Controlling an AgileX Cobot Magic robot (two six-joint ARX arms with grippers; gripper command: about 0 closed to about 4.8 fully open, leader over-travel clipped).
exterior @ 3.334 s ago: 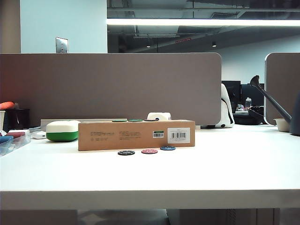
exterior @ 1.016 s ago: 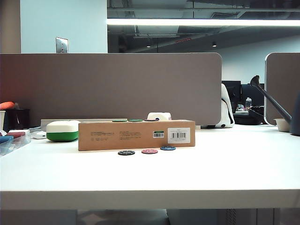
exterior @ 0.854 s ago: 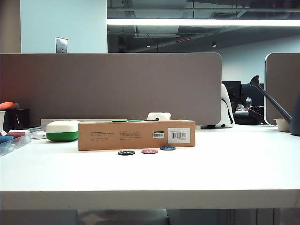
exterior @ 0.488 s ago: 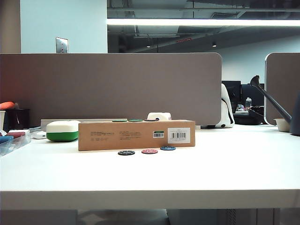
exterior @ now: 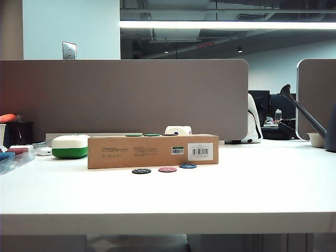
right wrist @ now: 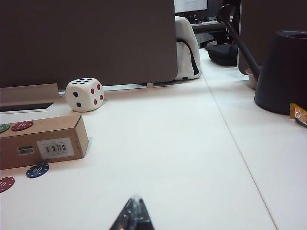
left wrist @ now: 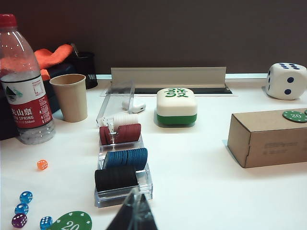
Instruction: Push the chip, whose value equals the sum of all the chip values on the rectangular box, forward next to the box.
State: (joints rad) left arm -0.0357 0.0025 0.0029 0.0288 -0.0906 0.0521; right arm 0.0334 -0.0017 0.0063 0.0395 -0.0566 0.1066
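Cardboard is the anchor: the rectangular box (exterior: 153, 151) is laid long-side-on across the table (exterior: 168, 194), barcode label facing out. The chip (exterior: 188, 166), blue and marked 50, is parked just in front of the box's label end, near it but whether it's touching can't be told. A red chip (exterior: 167, 169) and black chip (exterior: 141, 171) are lined up beside it. Green chips (left wrist: 295, 116) are seen on top of the box, plus a red one in the right wrist view. A big die (right wrist: 85, 94) is set behind the box, a white-and-green case (left wrist: 176, 106) off its far end. Left gripper (left wrist: 133, 215) and right gripper (right wrist: 134, 214) are each held low over the table, well back from the box, tips pinched together on nothing.
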